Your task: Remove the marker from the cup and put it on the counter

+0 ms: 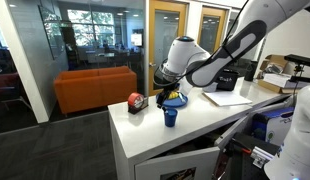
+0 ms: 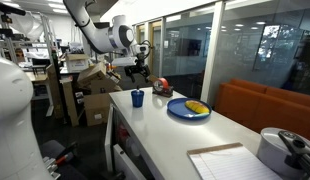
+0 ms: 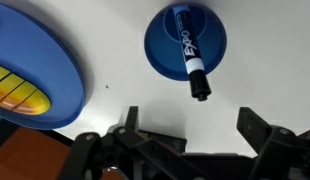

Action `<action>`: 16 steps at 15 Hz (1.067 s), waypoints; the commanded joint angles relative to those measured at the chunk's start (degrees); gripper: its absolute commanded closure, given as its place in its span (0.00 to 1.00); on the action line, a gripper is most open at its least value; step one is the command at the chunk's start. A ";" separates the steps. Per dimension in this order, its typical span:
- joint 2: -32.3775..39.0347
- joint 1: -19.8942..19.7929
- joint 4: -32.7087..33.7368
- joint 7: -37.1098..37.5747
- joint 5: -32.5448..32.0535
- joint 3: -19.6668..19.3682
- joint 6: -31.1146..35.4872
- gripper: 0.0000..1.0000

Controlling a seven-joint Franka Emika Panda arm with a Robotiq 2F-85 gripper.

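The deep-blue cup (image 3: 167, 40) stands on the white counter (image 3: 115, 60), and I look straight down into it in the wrist view. The marker (image 3: 189, 58), with a black label and a black cap, leans in the cup, its cap end poking over the rim. My gripper (image 3: 190, 130) is open and empty, its two dark fingers apart at the bottom of the view. Both exterior views show the gripper (image 1: 170, 93) (image 2: 139, 72) hovering above the cup (image 1: 170, 117) (image 2: 137, 98), not touching it. The marker is too small to make out there.
A blue plate (image 3: 40, 60) with a yellow item (image 3: 10, 90) lies close beside the cup (image 2: 188, 108). A red-and-black rounded object (image 1: 136, 102) sits near the counter's end. Papers (image 2: 230, 160) and a metal pot (image 2: 285, 150) are farther along. An orange sofa (image 1: 95, 88) stands beyond.
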 commanded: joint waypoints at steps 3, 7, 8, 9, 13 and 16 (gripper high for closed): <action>2.48 0.85 1.88 1.29 -1.76 -0.92 -3.10 0.00; 2.62 1.44 1.97 1.53 -1.80 -0.90 -6.13 0.00; 2.58 1.51 2.01 1.50 -1.73 -0.90 -6.63 0.00; 2.56 1.56 2.11 1.56 -1.77 -0.90 -7.11 0.00; 2.53 1.84 2.32 1.37 -1.77 -0.71 -6.92 0.00; 2.47 2.41 2.36 1.16 -1.78 -0.50 -6.50 0.11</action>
